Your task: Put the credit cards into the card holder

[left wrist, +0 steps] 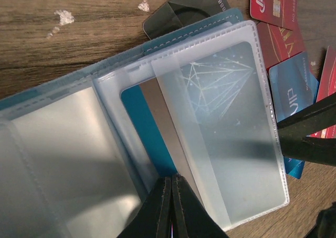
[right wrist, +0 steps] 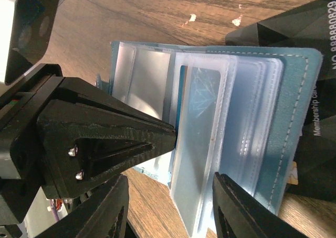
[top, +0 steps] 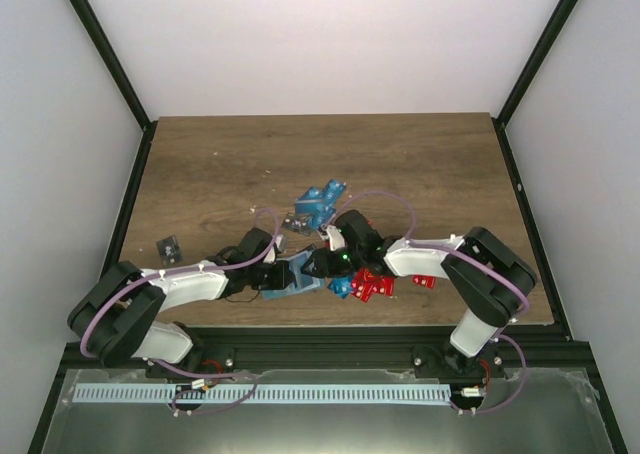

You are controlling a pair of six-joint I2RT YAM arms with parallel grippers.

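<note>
The teal card holder (top: 296, 276) lies open near the table's front edge, its clear sleeves fanned out (left wrist: 52, 86) (right wrist: 294, 117). A bright blue card (left wrist: 152, 128) with a silver stripe sits partly inside one sleeve; it also shows in the right wrist view (right wrist: 202, 86). My left gripper (top: 277, 271) (left wrist: 173, 179) is shut, its tips pinching that card's near edge. My right gripper (top: 322, 264) (right wrist: 168, 212) is open, its fingers either side of the sleeves' edge, not touching them. Its fingers (left wrist: 310, 128) show at the holder's right side.
Loose red cards (top: 372, 287) (left wrist: 273, 4) and a blue VIP card (left wrist: 294, 86) lie right of the holder. More blue cards (top: 322, 202) lie behind it. Black cards lie under its far edge (left wrist: 194, 2) (right wrist: 315, 143), and one lies alone at left (top: 170, 246).
</note>
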